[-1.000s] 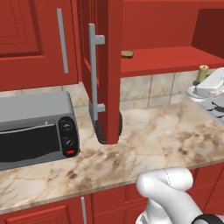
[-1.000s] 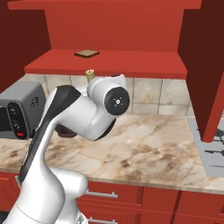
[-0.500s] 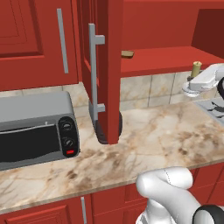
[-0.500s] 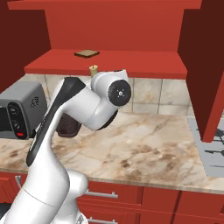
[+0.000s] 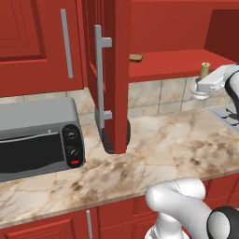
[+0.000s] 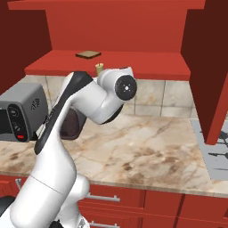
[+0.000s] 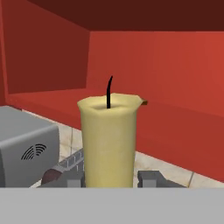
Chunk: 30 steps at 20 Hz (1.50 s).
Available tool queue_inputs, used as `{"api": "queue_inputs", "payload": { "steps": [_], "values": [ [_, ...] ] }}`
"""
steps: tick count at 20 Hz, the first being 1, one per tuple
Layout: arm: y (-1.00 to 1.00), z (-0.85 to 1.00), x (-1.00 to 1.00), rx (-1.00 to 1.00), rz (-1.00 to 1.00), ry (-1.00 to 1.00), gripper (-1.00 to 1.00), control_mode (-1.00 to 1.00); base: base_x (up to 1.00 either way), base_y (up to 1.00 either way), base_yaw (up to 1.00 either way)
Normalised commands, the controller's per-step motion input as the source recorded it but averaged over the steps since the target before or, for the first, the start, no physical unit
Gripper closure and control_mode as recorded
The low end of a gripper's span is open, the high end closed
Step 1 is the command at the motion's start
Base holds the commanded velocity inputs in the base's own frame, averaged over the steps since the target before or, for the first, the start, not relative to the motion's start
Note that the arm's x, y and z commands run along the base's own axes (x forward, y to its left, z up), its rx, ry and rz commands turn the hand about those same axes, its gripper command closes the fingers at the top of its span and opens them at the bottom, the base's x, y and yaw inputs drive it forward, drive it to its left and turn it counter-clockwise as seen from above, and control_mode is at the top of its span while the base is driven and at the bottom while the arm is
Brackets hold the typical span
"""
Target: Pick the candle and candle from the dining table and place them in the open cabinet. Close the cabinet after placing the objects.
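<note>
Red wall cabinet [image 6: 111,60] stands open, its shelf edge just ahead of the jaws. Gripper [image 7: 109,179] is clenched on the pale olive-gold wax candle [image 7: 108,140], upright between them. Risk: candle base clipping the shelf lip, tilting or slipping.

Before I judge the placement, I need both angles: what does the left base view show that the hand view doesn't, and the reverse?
Left base view alone: the cabinet door with its grey handle, the brown slab on the shelf, and the counter. Hand view alone: the candle's black wick and the gripper shut on its base. Both: the candle, the red shelf and the toaster oven.
</note>
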Motion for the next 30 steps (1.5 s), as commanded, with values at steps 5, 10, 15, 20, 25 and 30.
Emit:
{"api": "queue_inputs", "payload": {
  "steps": [5,10,15,20,25,30],
  "values": [
    [-0.09,0.0,0.25,0.0,0.0,0.02,1.0,-1.0,0.0,0.0,0.0],
    [-0.09,0.0,0.27,0.0,0.0,0.04,1.0,-1.0,0.0,0.0,0.0],
    [-0.03,0.0,0.26,0.0,0.0,0.05,1.0,-1.0,0.0,0.0,0.0],
    [0.0,0.0,0.26,0.02,0.0,0.04,1.0,-1.0,0.0,0.0,0.0],
    [-0.02,0.0,0.29,0.0,0.0,0.0,1.0,-1.0,0.0,0.0,0.0],
    [-0.03,0.0,0.28,0.01,0.0,0.0,1.0,-1.0,0.0,0.0,0.0]
  ]
}}
